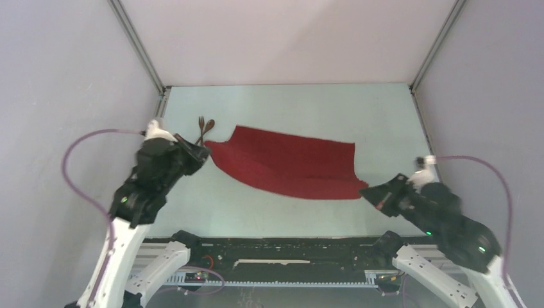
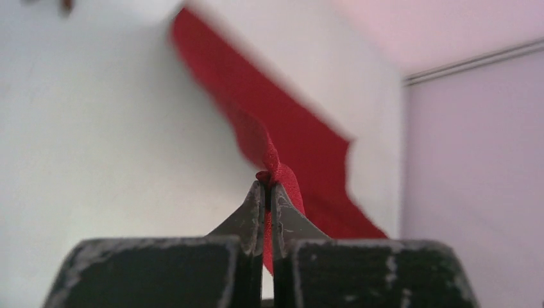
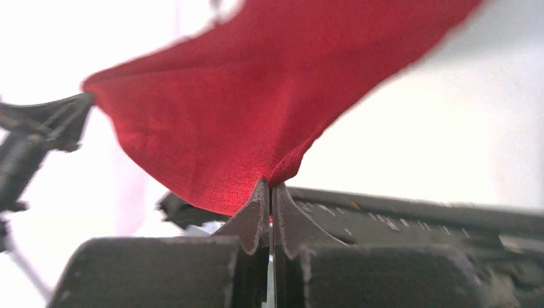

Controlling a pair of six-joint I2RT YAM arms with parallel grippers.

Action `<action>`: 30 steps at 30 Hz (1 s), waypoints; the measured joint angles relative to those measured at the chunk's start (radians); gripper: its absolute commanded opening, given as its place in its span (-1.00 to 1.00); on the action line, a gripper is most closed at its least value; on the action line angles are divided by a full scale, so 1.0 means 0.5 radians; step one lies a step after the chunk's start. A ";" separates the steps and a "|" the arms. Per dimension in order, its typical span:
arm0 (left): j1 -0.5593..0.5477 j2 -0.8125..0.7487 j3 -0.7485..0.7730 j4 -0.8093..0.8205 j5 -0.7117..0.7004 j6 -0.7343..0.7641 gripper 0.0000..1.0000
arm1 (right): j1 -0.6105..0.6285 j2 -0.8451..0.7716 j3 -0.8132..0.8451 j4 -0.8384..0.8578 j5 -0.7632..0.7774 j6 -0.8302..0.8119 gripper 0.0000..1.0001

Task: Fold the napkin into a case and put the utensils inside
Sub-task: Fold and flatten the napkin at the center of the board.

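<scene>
The dark red napkin [image 1: 292, 163] hangs stretched between both arms above the pale table, its far edge still on the surface. My left gripper [image 1: 206, 153] is shut on the napkin's left near corner [image 2: 272, 173]. On the right, my right gripper [image 1: 364, 191] is shut on the right near corner [image 3: 282, 170], the cloth [image 3: 244, 102] fanning up from its tips. The utensils, a dark brown fork [image 1: 201, 127] and spoon [image 1: 208, 128], lie crossed on the table just beyond the left gripper, close to the napkin's left edge.
Grey walls close in the table [image 1: 289, 102] on the left, right and back, with metal frame posts [image 1: 138, 45] at the back corners. A black rail [image 1: 289, 247] with the arm bases runs along the near edge.
</scene>
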 measured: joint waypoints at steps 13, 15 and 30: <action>0.002 0.037 0.979 0.549 0.254 0.229 -1.00 | 0.021 0.029 0.794 0.527 0.132 -0.668 -1.00; 0.002 0.244 1.098 0.583 0.225 0.227 -1.00 | 0.042 0.191 0.905 0.469 0.340 -0.710 -1.00; 0.066 2.645 1.868 0.843 0.304 0.204 -1.00 | -1.645 2.092 0.909 0.785 -0.481 -0.770 -1.00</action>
